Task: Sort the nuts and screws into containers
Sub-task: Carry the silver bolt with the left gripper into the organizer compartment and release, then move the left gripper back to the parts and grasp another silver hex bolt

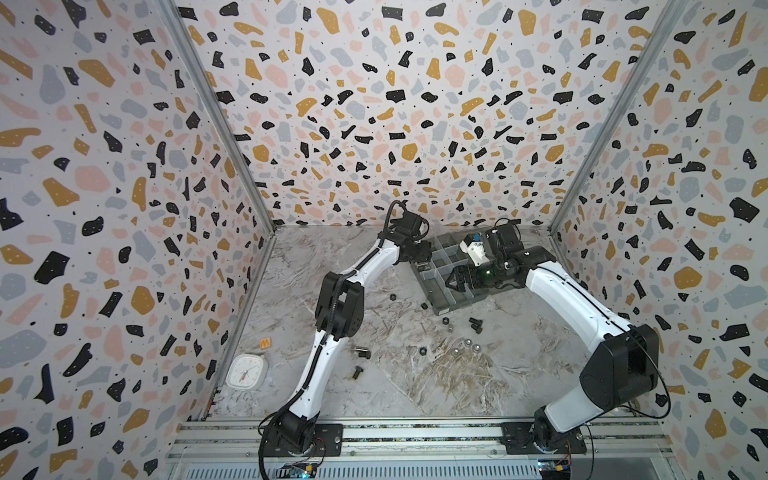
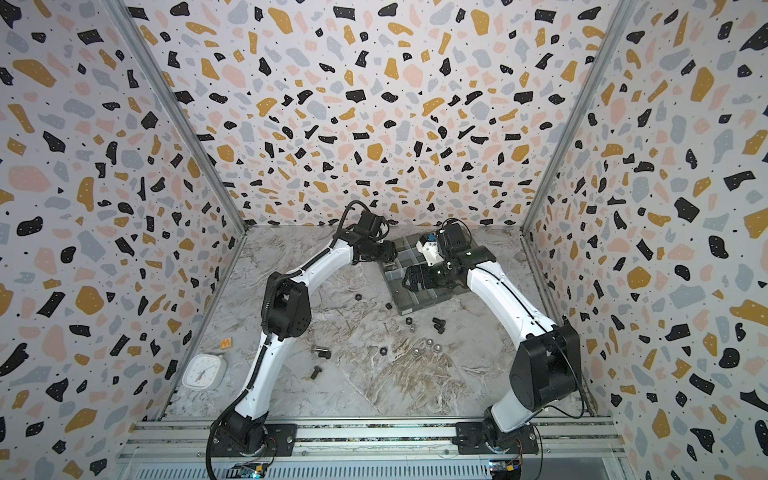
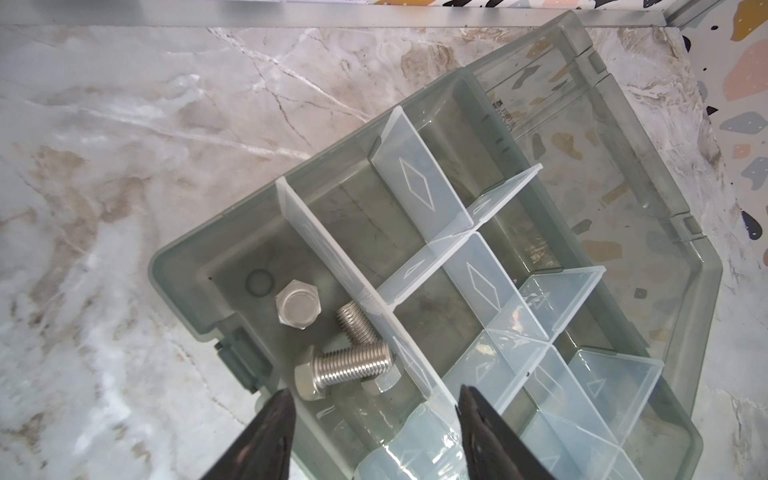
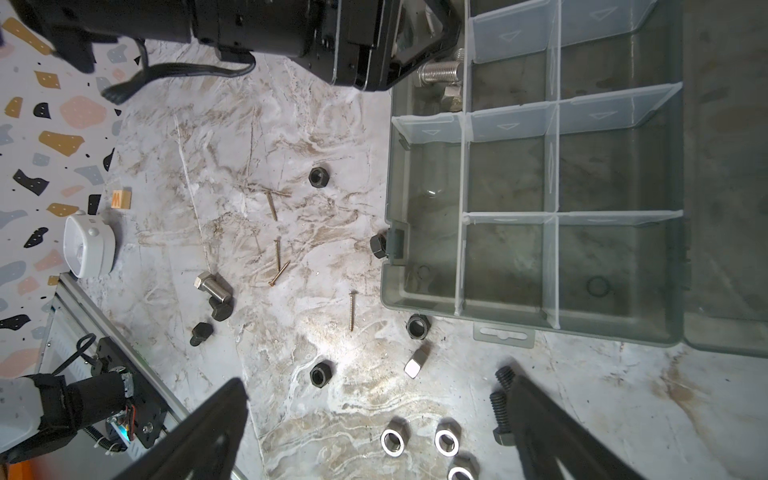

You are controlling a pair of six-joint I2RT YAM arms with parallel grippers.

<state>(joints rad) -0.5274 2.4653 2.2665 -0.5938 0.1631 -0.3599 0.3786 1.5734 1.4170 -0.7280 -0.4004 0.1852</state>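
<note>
In the corner compartment (image 3: 232, 257) of the organiser box (image 3: 183, 282), three silver bolts (image 3: 345, 370) are lying heaped. The left fingers (image 3: 270, 432) are hanging just above them, parted with nothing between. The right fingers (image 4: 208, 432) are standing wide and empty over loose silver nuts (image 4: 384, 449) and black bolts (image 4: 500, 419) on the worktop (image 4: 291, 124). Both arms are crowding the box, so I judge they are risking a knock that shifts it or bends a pale divider (image 3: 419, 178). A nut could also be skidding away under a skewed pinch. An orange tile (image 4: 121, 198) is showing a "W"; the print (image 3: 505, 113) on the lid (image 3: 623, 166) is proving too small to read.
</note>
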